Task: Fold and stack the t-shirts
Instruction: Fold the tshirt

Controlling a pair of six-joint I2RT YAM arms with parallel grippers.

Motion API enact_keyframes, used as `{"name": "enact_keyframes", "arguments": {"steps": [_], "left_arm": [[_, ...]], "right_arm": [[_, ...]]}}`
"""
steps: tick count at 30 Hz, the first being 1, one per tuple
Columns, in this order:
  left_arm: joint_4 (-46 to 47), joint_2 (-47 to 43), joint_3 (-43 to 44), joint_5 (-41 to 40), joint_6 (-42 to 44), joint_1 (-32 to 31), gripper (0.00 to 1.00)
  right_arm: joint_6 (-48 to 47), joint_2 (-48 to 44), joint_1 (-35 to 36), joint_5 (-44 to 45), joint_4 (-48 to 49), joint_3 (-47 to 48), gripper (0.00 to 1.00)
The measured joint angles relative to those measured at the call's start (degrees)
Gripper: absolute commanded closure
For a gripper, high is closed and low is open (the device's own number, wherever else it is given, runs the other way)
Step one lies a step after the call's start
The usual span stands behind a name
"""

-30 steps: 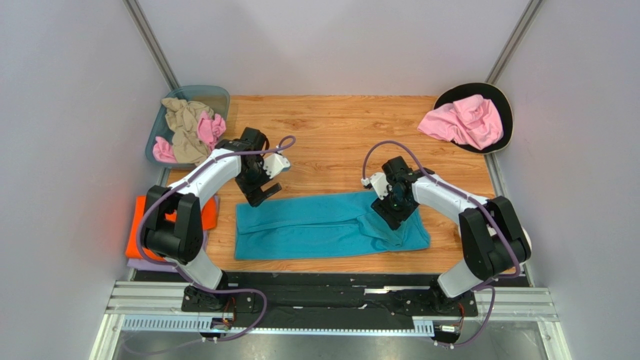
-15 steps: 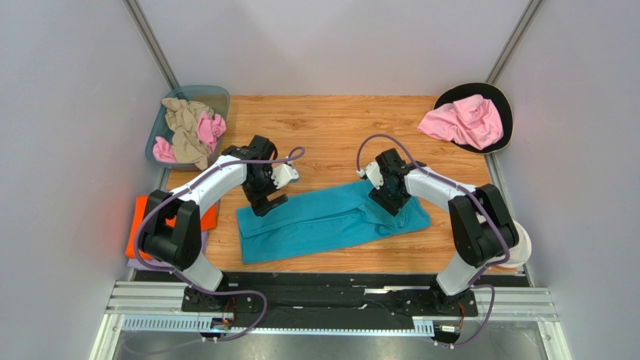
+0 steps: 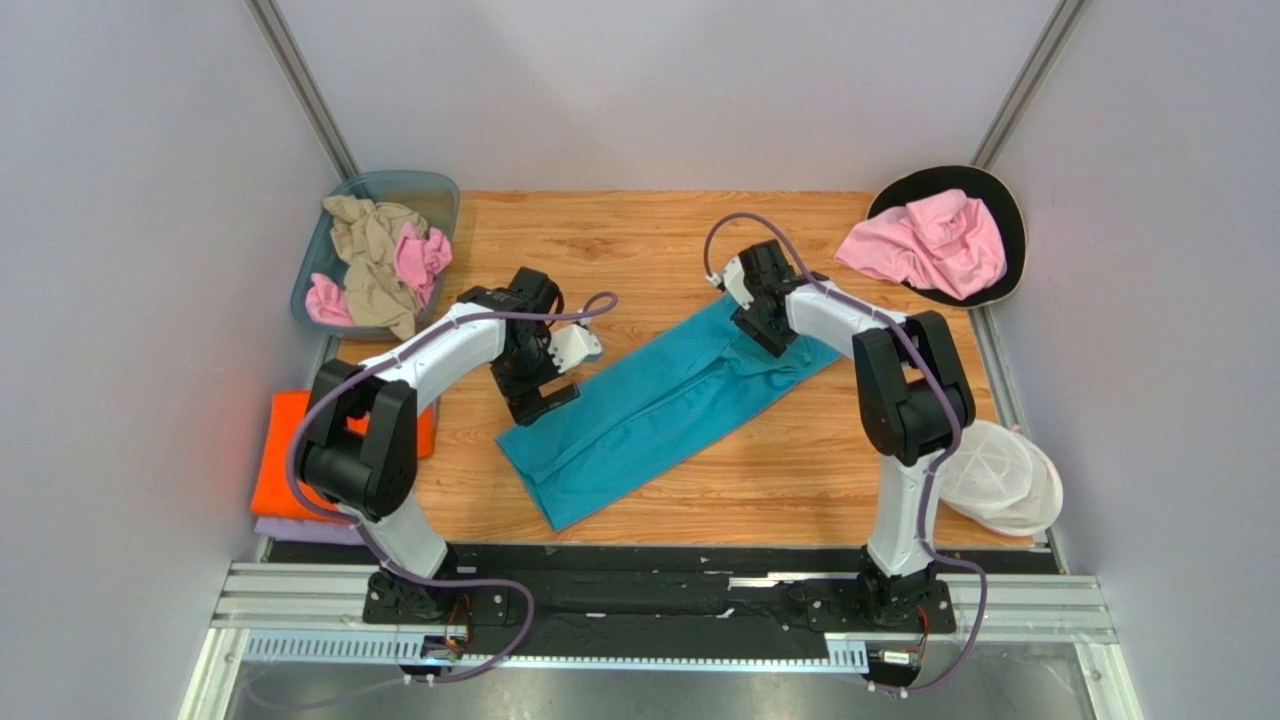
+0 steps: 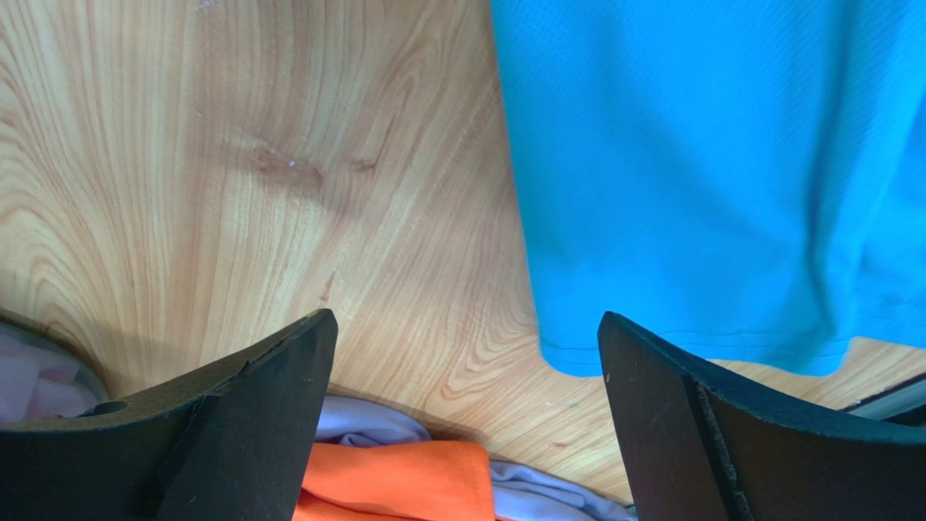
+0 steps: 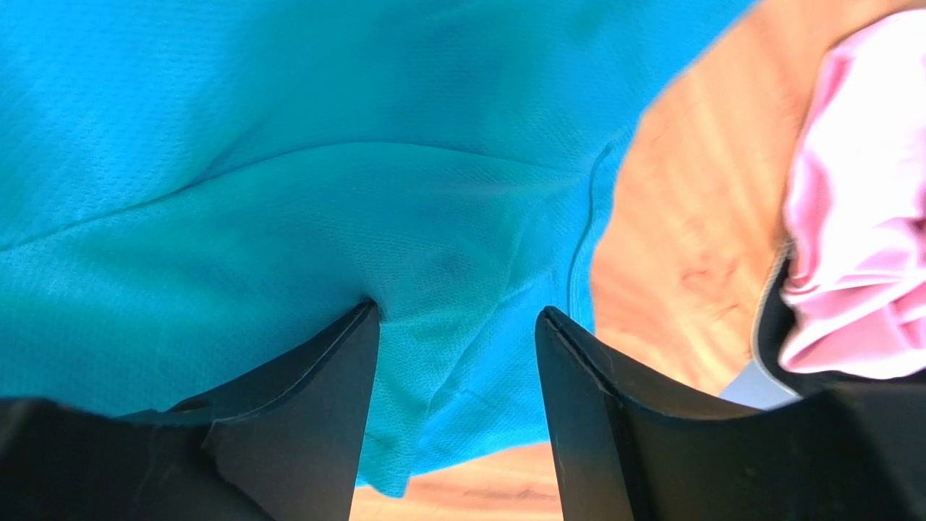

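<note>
L jaws gape wide w/ nothing between, over bare bench (image 3: 631, 240) just beside the long edge of the teal t-shirt (image 3: 661, 405). R jaws sit narrower w/ teal cloth (image 5: 272, 163) puckered btwn them; can't tell if it's pinched or only pressed down. Vs 1 s ago: the shirt was a long strip parallel to the near edge. Now it's swung diagonal, w/ its R end hauled toward the far-right corner, short of the black dish (image 3: 1004, 203) w/ the pink shirt (image 3: 924, 240). Its other end stays on the left part of the bench, toward the near edge. L jaws have hardly shifted. Prob a re-aim, not a fold: the strip isn't halved crosswise yet. Orange folded pile (image 3: 278, 458) at the left edge looks like the stack, and the bin (image 3: 436, 188) in the far-left corner holds more shirts, so plenty left.
</note>
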Motion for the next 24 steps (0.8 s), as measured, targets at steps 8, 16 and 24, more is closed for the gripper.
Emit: {"name": "enact_keyframes", "arguments": {"steps": [8, 16, 24], "left_arm": [[0.59, 0.96, 2.29, 1.42, 0.04, -0.20, 0.01], [2.45, 1.36, 2.86, 4.33, 1.86, -3.69, 0.01], [4.90, 4.33, 3.06, 4.00, 3.21, -9.77, 0.01]], "right_arm": [[1.95, 3.10, -0.13, 2.89, 1.53, 5.99, 0.39], [5.29, -3.63, -0.13, 1.27, 1.73, 5.25, 0.38], [5.38, -1.97, -0.24, 1.53, 1.97, 5.27, 0.38]]}}
